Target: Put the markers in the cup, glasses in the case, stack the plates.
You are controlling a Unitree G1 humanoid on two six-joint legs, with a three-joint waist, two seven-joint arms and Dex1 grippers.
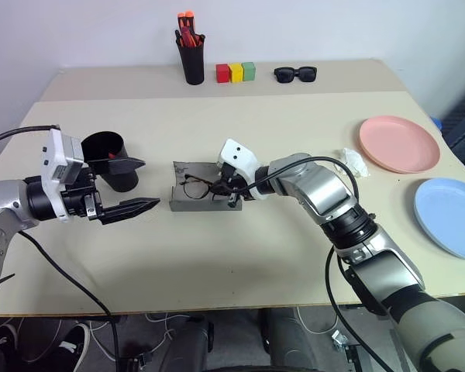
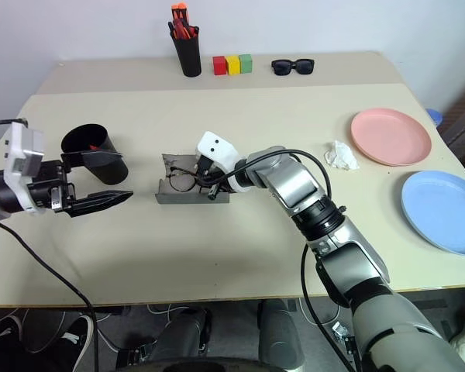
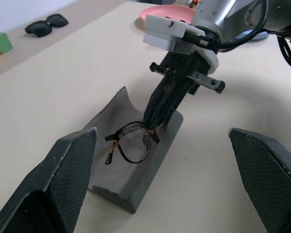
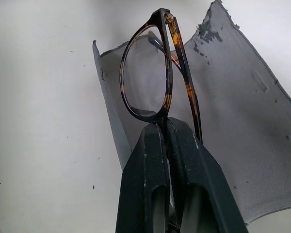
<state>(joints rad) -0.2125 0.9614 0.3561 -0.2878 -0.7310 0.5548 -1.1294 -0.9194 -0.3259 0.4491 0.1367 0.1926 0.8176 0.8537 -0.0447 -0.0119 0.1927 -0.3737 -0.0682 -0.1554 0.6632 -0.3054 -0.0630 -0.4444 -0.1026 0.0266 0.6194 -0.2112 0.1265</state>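
Note:
My right gripper [image 1: 222,189] is shut on the glasses [image 3: 131,144], gripping the thin tortoiseshell frame at one lens rim. It holds them tilted inside the open grey case [image 1: 187,204], which lies at the table's middle. To the left stands the wide black cup [image 1: 121,180], and a bit of the red marker [image 2: 94,146] shows inside it. My left gripper [image 1: 138,186] is open beside the cup, level and pointing toward the case, with nothing between its fingers. The pink plate [image 1: 399,144] and the blue plate [image 1: 453,218] lie apart at the right.
At the back stand a tall black cylinder of orange-tipped markers [image 1: 192,59], three coloured blocks [image 1: 235,73] and black sunglasses [image 1: 295,74]. A crumpled white tissue [image 1: 355,161] lies left of the pink plate. The blue plate sits near the table's right edge.

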